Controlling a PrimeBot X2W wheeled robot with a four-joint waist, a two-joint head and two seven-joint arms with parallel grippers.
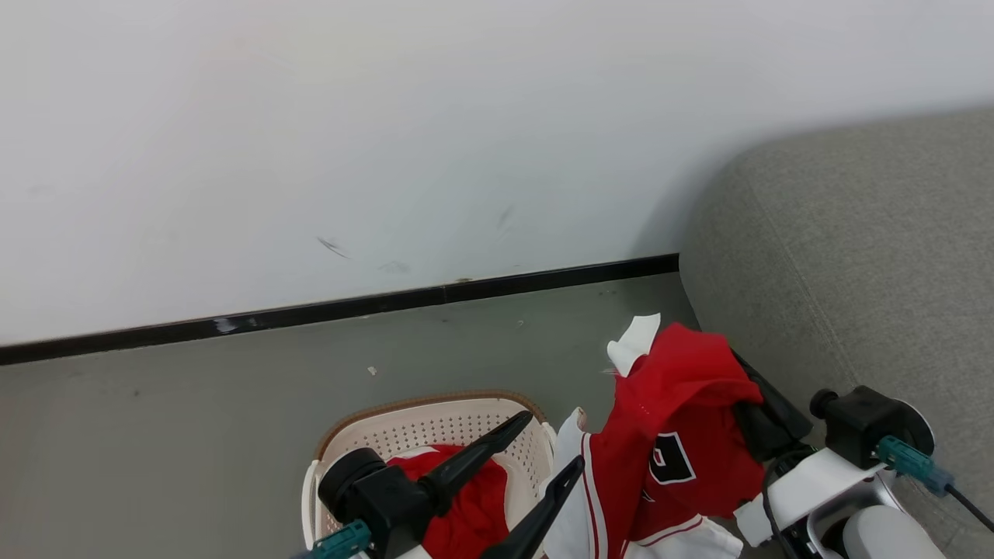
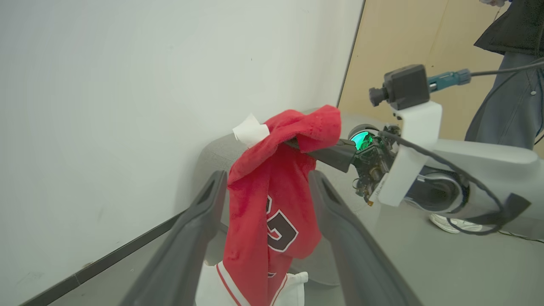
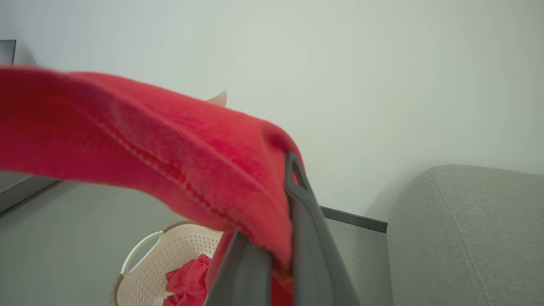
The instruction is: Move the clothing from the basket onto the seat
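Grey floor (image 1: 233,419), white wall (image 1: 388,155) behind. Red jersey (image 1: 675,435) is hanging at head view's lower right, beside sofa (image 1: 854,256), right pincer (image 2: 310,149) clamping its top fold. Left pincer (image 1: 553,440) is standing spread, empty, near basket (image 1: 435,404). Judged: needing lifting clear over sofa's edge before releasing.

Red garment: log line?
red garment hangs beside basket, not yet on sofa | right gripper shut on it | left gripper open | more red clothing inside basket

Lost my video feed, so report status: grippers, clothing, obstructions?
Right gripper shut on red jersey, held up beside sofa. Left gripper open beside it. More red clothing in basket. Person standing nearby.
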